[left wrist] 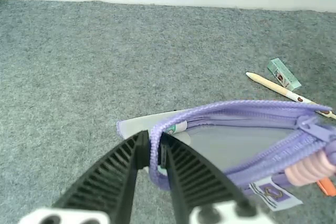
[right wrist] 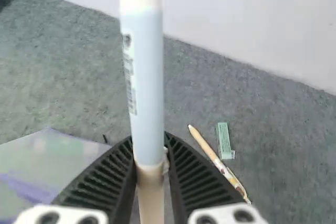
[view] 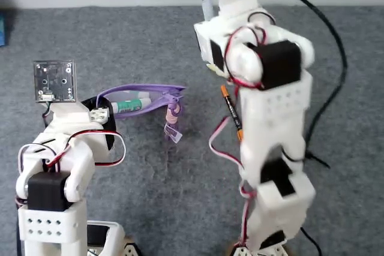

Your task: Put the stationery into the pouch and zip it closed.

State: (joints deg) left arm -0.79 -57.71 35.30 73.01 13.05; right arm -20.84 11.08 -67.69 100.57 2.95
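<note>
The task is judged partly done. One purple pouch (view: 147, 101) is seen on the grey bench (view: 120, 40), unzipped, with one green-and-white marker (view: 129, 106) inside it. Its open edge is pinched by the left end effector (left wrist: 152, 139). One white pen (right wrist: 139, 77) is clamped upright in the right end effector (right wrist: 148, 142), raised above the bench. One orange pen (view: 231, 111), one pencil (left wrist: 278, 88) and one green eraser (left wrist: 283, 73) are left lying beside the pouch. The zip is not yet closed.
</note>
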